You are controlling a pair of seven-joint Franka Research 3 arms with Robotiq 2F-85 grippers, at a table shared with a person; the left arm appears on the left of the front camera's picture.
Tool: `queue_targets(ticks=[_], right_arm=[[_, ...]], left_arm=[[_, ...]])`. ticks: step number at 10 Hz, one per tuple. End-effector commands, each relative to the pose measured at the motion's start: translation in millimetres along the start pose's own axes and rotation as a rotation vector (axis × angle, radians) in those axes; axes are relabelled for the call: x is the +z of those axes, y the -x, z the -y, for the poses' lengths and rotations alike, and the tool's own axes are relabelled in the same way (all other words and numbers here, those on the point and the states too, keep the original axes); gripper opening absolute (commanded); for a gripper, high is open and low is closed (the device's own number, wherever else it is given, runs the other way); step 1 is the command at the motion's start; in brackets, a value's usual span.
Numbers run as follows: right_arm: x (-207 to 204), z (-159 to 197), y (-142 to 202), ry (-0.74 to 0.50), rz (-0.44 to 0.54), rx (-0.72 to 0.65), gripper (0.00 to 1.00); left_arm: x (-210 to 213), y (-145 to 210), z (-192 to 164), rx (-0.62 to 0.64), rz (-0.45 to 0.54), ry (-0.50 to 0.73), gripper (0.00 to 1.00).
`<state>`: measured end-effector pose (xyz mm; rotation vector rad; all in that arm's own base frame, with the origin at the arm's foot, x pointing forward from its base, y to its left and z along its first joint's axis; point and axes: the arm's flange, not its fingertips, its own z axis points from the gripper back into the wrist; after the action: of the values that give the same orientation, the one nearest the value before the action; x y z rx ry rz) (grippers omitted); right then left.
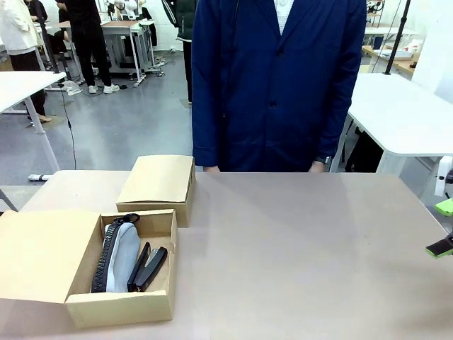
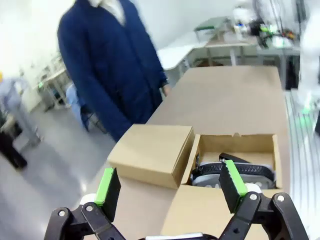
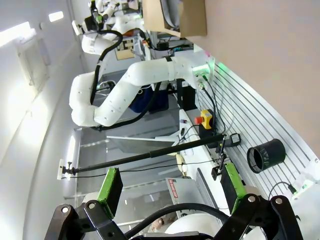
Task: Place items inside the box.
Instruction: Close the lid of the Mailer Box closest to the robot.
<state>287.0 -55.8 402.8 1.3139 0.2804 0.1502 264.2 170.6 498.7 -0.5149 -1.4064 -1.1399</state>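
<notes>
An open cardboard box [image 1: 120,297] is seen at the near left of the brown table [image 1: 304,248] in the front view, with its flap folded out flat to the left. Inside it a grey zip pouch [image 1: 122,256] lies lengthwise, its dark zipper edge turned toward the flap, and a black stapler [image 1: 148,268] rests just beside it on the right, both on the box floor (no lettering on the pouch can be read at this size). A second, closed cardboard box [image 1: 157,185] stands directly behind the open one, touching or nearly touching its far wall. A person in a dark blue coat [image 1: 276,85] stands at the far edge of the table, with fingertips just visible at the table's rim. In the left wrist view the left gripper [image 2: 170,187] is held above and short of the two boxes, its green-padded fingers [image 2: 107,186] set wide apart with nothing between them; past them the open box [image 2: 235,145] with the pouch [image 2: 235,176] and the closed box [image 2: 152,152] are seen. The right gripper [image 3: 170,187] is shown in its own wrist view with fingers likewise spread and empty, pointed away from the table toward the white left arm [image 3: 130,90] and the robot's base; its green pads [image 1: 443,227] appear at the right edge of the front view, well apart from the boxes.
</notes>
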Motion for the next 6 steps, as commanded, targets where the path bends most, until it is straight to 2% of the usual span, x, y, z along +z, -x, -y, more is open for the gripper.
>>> queue_targets(ticks=[1,2,3,4,5,6], right_arm=[[1,-5,-3,-0.001,0.015,-0.016,1.0],[1,-5,-3,-0.001,0.015,-0.016,1.0],[1,-5,-3,-0.001,0.015,-0.016,1.0],[1,-5,-3,-0.001,0.015,-0.016,1.0],[1,-5,-3,-0.001,0.015,-0.016,1.0],[1,-5,-3,-0.001,0.015,-0.016,1.0]], left_arm=[[-21,27,-3,-0.584,0.075,0.094,1.0],[-29,34,-4,-0.621,0.014,0.154,1.0],[-37,41,-7,-0.669,-0.123,0.172,1.0],[-45,44,-20,-0.398,-0.346,0.144,1.0],[-42,-2,-4,-0.423,-0.061,0.203,1.0],[-42,-2,-4,-0.423,-0.061,0.203,1.0]])
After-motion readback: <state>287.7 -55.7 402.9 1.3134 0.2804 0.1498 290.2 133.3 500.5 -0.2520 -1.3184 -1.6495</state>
